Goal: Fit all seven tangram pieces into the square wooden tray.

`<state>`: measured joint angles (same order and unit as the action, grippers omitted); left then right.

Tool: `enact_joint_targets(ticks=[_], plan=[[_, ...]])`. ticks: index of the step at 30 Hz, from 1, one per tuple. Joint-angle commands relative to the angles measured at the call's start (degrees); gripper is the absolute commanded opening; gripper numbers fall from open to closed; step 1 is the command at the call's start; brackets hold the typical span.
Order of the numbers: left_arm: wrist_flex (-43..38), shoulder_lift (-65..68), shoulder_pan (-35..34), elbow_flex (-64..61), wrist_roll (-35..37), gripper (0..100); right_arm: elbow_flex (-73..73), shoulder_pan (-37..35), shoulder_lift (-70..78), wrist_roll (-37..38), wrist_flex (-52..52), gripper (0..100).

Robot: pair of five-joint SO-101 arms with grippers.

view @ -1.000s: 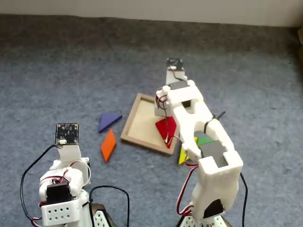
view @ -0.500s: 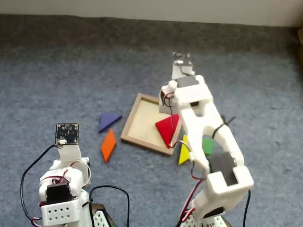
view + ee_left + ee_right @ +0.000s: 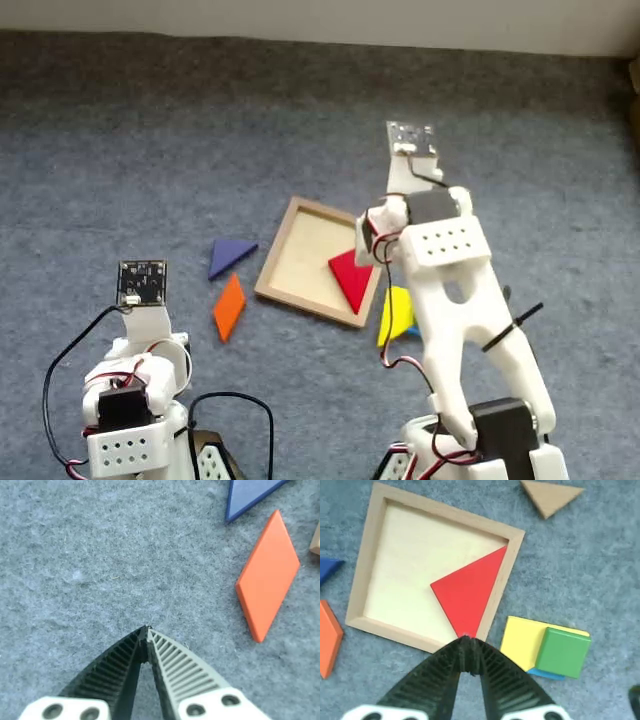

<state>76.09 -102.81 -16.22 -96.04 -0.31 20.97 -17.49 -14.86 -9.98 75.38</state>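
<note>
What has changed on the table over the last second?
The right arm swung rightward, uncovering the red triangle piece in the square wooden tray; the right pincer is shut near the tray's edge. The left arm, blue triangle and orange parallelogram stayed put.

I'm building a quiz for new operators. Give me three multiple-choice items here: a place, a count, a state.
1. The green square lies: A in the tray; B on the yellow piece; C on bare carpet.
2. Pieces inside the tray: A none; B one; C three.
3. The left pincer is: A wide open; B shut on a piece; C shut, empty.
Key: 1 B, it overlaps the yellow piece's corner. 2 B, the red triangle alone lies within the rim. 3 C, its tips meet over carpet.
</note>
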Motion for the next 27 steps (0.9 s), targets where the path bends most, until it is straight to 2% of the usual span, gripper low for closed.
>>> enact_joint_targets(ticks=[1, 4, 8, 18, 27], plan=[[0.26, -1.54, -0.48, -1.1, -0.18, 1, 0.04, 4.7, -2.77, 5.45, 0.84, 1.8], [0.26, -1.54, -0.48, -1.1, -0.18, 1, -0.04, 7.69, -1.1, 5.54, 4.35, 9.5], [0.26, -1.54, -0.48, -1.1, -0.18, 1, -0.04, 7.96, 3.3, 5.89, 9.71, 19.7], [0.26, -1.54, -0.48, -1.1, -0.18, 1, -2.68, 8.48, 15.34, 8.0, 9.71, 20.6], [0.26, -1.54, -0.48, -1.1, -0.18, 1, -7.16, 12.53, 22.2, 8.7, 9.98, 20.7]])
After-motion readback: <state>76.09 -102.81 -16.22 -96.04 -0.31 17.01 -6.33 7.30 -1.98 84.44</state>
